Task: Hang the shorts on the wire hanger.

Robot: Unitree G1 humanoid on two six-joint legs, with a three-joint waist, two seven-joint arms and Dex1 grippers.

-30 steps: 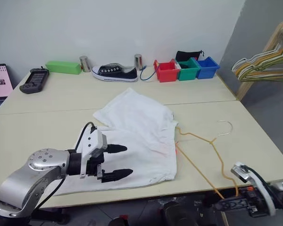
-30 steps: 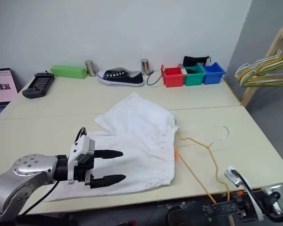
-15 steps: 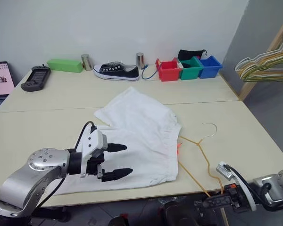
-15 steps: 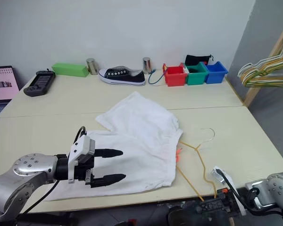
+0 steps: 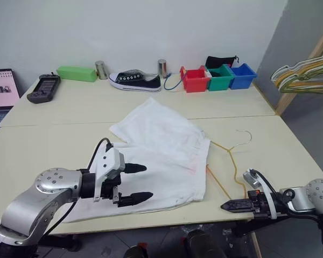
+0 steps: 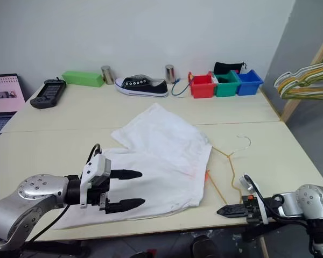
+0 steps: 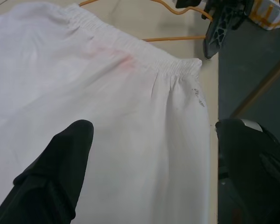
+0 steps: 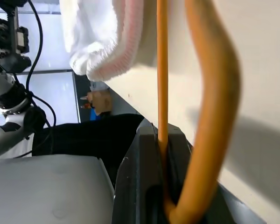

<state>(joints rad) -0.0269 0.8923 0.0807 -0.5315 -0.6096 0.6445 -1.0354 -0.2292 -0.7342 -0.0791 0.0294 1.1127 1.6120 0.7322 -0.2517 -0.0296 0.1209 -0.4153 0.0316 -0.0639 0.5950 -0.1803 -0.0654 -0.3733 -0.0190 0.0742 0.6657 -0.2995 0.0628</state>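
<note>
One pair of white shorts (image 5: 161,156) spread mid-frame, gathered waistband, left gripper (image 5: 133,184) fingers apart above them, right gripper (image 5: 231,206) clamped on golden hanger (image 5: 231,161) lower right.

One shorts (image 5: 161,156), one wire hanger (image 5: 232,161), one shoe (image 5: 134,80), three bins (image 5: 218,77), two cans (image 5: 101,70), perhaps several bunched hangers (image 5: 304,75).

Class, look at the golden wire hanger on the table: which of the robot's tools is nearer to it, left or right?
Right. The right tool is shut on the wire hanger at the table's near edge; the left tool, open, hovers over the shorts, away from it.
</note>
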